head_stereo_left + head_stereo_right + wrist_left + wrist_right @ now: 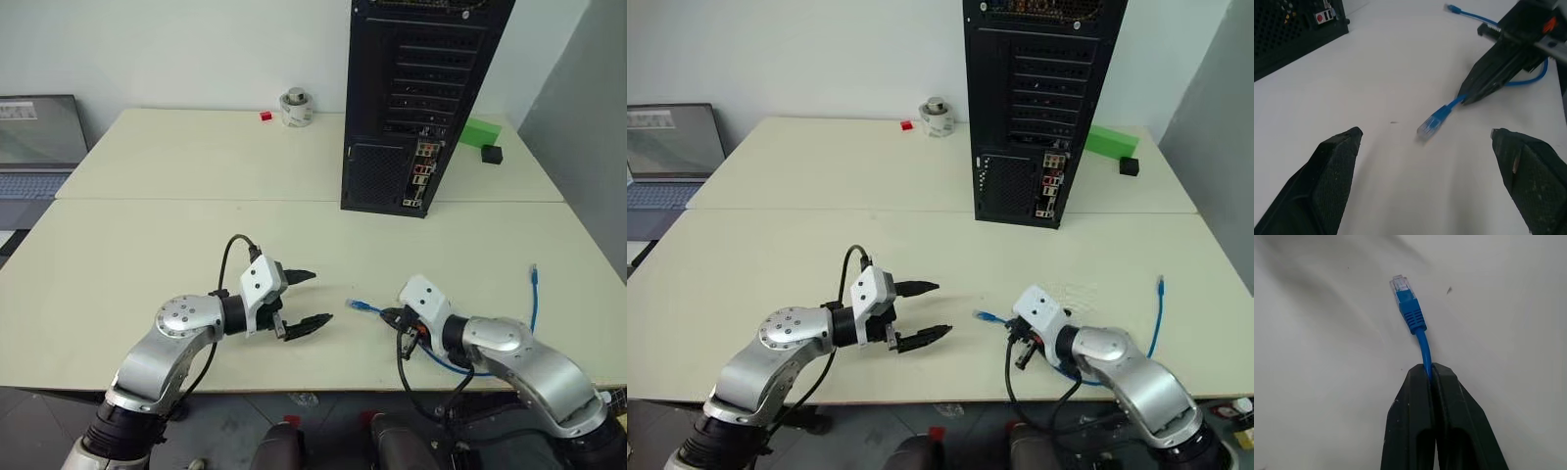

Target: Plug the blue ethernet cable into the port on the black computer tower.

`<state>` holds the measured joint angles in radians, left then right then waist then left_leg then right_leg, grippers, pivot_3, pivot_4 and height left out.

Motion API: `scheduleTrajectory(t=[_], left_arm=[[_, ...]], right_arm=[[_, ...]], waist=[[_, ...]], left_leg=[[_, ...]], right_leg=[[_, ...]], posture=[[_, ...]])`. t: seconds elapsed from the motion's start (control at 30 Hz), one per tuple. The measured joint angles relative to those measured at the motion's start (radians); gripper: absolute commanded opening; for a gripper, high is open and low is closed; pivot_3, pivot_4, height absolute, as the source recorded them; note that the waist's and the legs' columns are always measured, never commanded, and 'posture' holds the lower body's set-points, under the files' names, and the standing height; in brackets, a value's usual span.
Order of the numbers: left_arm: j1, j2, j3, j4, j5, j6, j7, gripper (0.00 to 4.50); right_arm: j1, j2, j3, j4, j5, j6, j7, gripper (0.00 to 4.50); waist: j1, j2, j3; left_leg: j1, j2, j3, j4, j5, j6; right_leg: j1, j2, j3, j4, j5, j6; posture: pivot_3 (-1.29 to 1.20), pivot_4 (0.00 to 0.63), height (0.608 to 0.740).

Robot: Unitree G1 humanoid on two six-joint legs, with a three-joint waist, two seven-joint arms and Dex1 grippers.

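Pale cream table [196,245]; the right pincer [1428,374] is clenched on the thin bright-blue ethernet cable [1422,345] just behind its clear plug, leaving the plug free to enter the tall black computer tower [416,88] well beyond; the left pincer [306,300] gapes alongside

The table [196,245] was smooth and matt, a pale cream top with a thin seam across it. The black computer tower [421,59] looked like painted metal, dull black, with flat slot covers and a mesh grille full of tiny holes. The blue ethernet cable [1422,345] had a smooth, rubbery skin, and its plug [1400,285] was clear, shiny plastic with a ribbed blue sleeve behind it. The right hand [1431,372] had matt black plastic fingers, a bit dusty. The left hand [1425,142] had black fingers [1334,166] with a fine, grainy, speckled face.
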<state>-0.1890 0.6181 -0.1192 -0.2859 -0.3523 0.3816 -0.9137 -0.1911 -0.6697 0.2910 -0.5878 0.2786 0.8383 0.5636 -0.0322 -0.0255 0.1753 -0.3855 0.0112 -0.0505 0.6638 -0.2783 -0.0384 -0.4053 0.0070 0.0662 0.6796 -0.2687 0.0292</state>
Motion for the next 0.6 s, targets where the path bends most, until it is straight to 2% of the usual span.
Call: scheduleTrajectory(t=[0.27,0.6], left_arm=[[-0.066,0.035,-0.047,0.080,0.020,-0.075,-0.151,4.50],[-0.111,0.033,-0.075,0.136,0.040,-0.117,-0.244,4.50]], right_arm=[[-0.082,-0.070,0.006,0.019,0.018,-0.101,0.180,0.01],[-0.114,-0.069,0.028,0.045,0.017,-0.135,0.266,0.01]], waist=[[0.000,0.000,0.000],[0.000,0.000,0.000]], left_leg=[[0.000,0.000,0.000,0.000,0.000,0.000],[-0.001,0.000,0.000,0.000,0.000,0.000]], right_leg=[[0.000,0.000,-0.001,0.000,0.000,-0.001],[0.000,0.000,0.000,0.000,0.001,-0.002]], posture=[[0.00,0.150,0.740],[0.00,0.150,0.740]])
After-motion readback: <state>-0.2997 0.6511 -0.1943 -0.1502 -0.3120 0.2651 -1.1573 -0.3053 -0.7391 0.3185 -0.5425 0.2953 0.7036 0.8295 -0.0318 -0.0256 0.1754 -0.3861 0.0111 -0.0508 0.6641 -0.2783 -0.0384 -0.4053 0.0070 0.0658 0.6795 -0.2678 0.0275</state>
